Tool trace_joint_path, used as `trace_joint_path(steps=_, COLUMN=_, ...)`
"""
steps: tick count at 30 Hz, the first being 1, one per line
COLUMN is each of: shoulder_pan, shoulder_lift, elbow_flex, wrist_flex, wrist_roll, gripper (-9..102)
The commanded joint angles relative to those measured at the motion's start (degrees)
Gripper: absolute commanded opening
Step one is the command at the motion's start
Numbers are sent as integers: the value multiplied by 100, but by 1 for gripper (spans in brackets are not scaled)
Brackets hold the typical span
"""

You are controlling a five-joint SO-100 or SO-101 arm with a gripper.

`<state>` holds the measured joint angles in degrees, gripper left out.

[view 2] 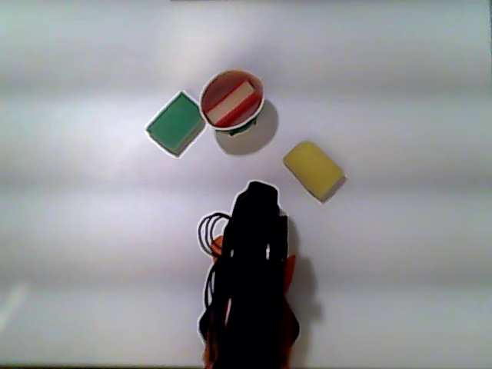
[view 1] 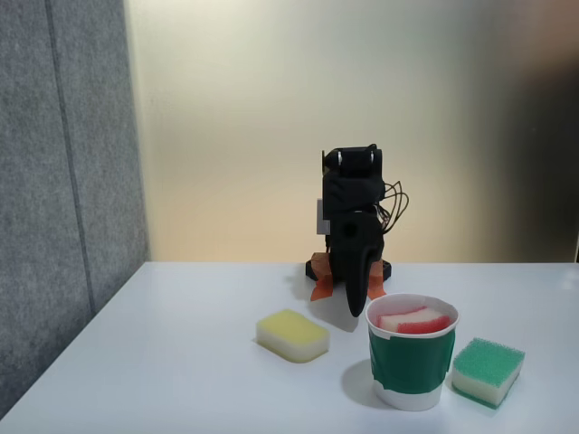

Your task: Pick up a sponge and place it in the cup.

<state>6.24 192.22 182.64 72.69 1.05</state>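
My gripper (view 1: 357, 303) hangs tip-down behind the cup (view 1: 412, 366), all black; can't tell whether its jaws are spread or pressed together, and it holds nothing I can see. In the other view my arm is one dark mass, gripper (view 2: 260, 192) tip barely readable. The sponge (view 1: 414, 320) sits inside the cup, lower part hidden by the rim; from above its red and white layers show (view 2: 231, 103). Yellow sponge (view 1: 291, 334) and green-topped sponge (view 1: 488, 371) lie on the white bench (view 1: 163, 380), either side of the cup. Grey panel (view 1: 63, 181) left, cream wall (view 1: 271, 108) behind.
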Motion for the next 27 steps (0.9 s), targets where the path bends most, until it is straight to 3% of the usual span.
trace_joint_path(steps=1, shoulder_pan=18, shoulder_lift=70, elbow_flex=264, wrist_flex=114, wrist_roll=26, gripper=0)
trace_joint_path(steps=4, shoulder_pan=18, shoulder_lift=70, elbow_flex=264, wrist_flex=114, wrist_roll=26, gripper=4)
trace_joint_path(steps=27, shoulder_pan=18, shoulder_lift=70, elbow_flex=264, wrist_flex=114, wrist_roll=26, gripper=3)
